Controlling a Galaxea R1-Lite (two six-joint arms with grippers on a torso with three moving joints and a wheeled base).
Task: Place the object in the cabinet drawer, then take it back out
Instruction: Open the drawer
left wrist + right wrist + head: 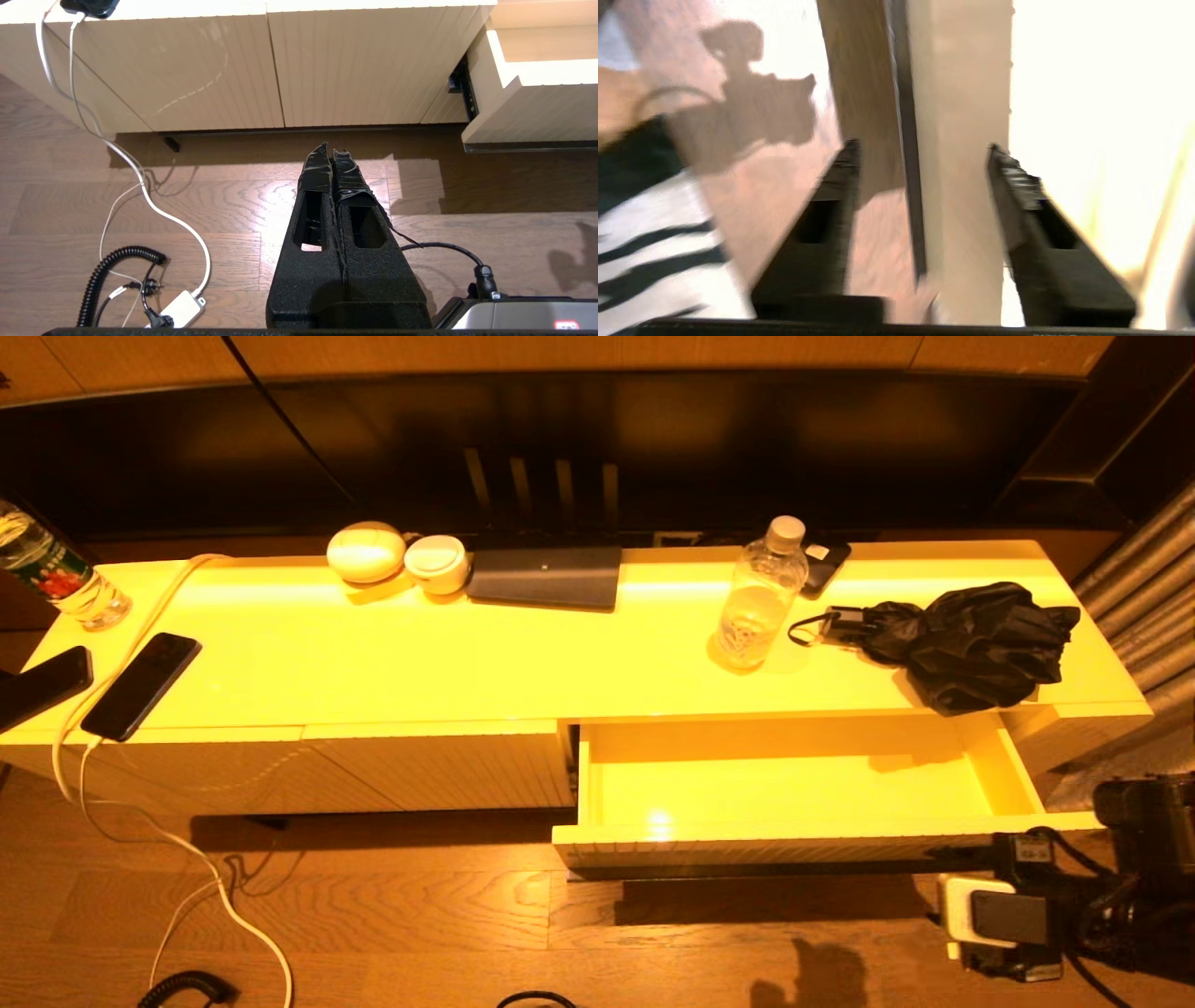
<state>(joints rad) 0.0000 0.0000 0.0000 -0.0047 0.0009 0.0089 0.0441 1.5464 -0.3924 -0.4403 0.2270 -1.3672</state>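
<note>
Nearest the head camera, the right gripper [1004, 919] is hanging low over the wooden floor [420, 915], just in front of the right end of the cabinet drawer [794, 845]; in the right wrist view its fingers [1013, 179] are spread wide, with the drawer's front edge lying between them and nothing held. That drawer is standing pulled out, its glossy cream-yellow inside bare. No object is lying in it, so the step in hand appears to be the shutting of the drawer, with the object already put in and taken back out. Which object is meant cannot be told; on the cabinet top [373, 653] above the drawer a clear water bottle [761, 597] is standing upright and a folded black umbrella [971, 644] is lying near the right end, both within plausible reach. The next move is probably calling for the right gripper to close on the drawer's front edge and push the drawer shut. The left gripper [331, 151] is resting parked over the floor before the closed ribbed panels [210, 70], fingers pressed together.
</note>
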